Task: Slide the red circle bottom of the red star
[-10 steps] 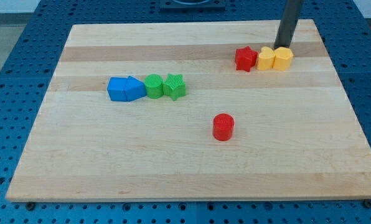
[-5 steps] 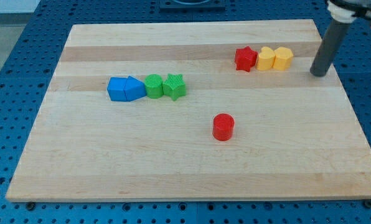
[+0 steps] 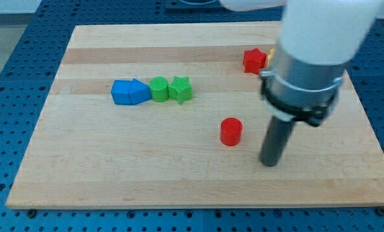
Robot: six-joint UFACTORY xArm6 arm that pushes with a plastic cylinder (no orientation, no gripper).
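Observation:
The red circle lies on the wooden board, right of centre. The red star lies near the view's top right, well above the circle; it is in full view. My tip rests on the board a short way to the right of the red circle and slightly below it, not touching it. The arm's white and dark body hides the two yellow blocks next to the star.
A row of blocks lies at the view's left centre: a blue cube, a blue pentagon-like block, a green cylinder and a green star. The board sits on a blue perforated table.
My tip has swept from beside the yellow blocks at the top right, out towards the board's right side, down to the lower middle right, close to the red circle. No block has moved.

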